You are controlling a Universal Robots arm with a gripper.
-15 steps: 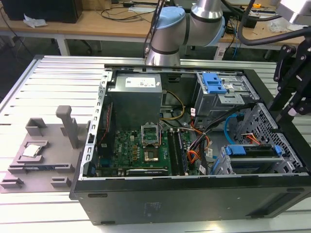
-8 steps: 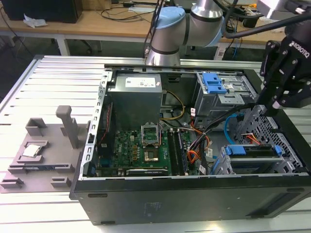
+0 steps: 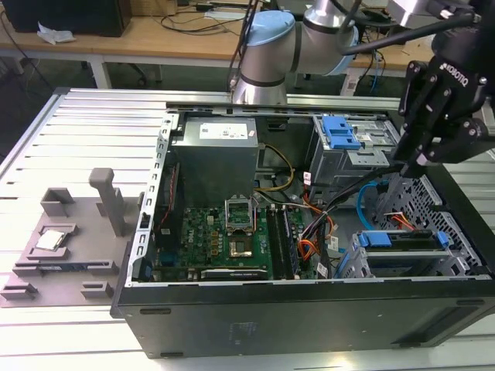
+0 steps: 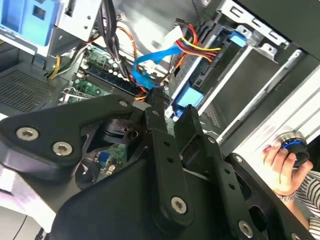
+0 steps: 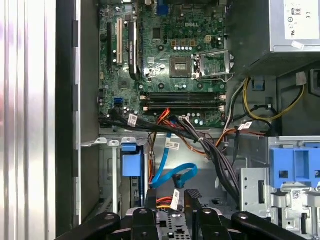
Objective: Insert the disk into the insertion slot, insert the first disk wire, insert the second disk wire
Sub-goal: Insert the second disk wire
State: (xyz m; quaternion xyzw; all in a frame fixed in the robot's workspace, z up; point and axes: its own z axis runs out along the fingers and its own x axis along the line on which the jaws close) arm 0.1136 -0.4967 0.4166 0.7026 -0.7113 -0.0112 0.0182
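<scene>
In the exterior view an open computer case [image 3: 271, 325] lies on a slotted metal worktop [image 3: 93, 116]. The arm's black pincer [image 3: 415, 164] hangs over the case's end at the exterior view's right, above the insertion slot [image 3: 349, 267]. The disk [image 3: 402, 240] sits inside that slot, its blue caddy showing at both ends. The second disk wire [image 3: 362, 202] curves up loose just beside the slot. The first disk wire [image 3: 398, 221] shows as orange-red strands just behind the disk; whether its plug is seated I cannot tell. A larger grey bay [image 3: 340, 133] with a blue latch stands further back, and a grey fixture [image 3: 69, 239] lies on the worktop at the exterior view's left. In the second wrist view the pincer's fingers [image 4: 156, 107] stand apart, gripping nothing, and point toward the caddy's blue end. The light blue cable loops beyond the tips, and outside the case a person's hand [image 4: 280, 157] holds a round knob [image 4: 295, 146]. In the first wrist view the fingers are spread, with orange-red strands and a white tag [image 5: 175, 198] in the gap below them. The blue loop lies just past the tips, and the motherboard [image 5: 170, 55] is beyond.
</scene>
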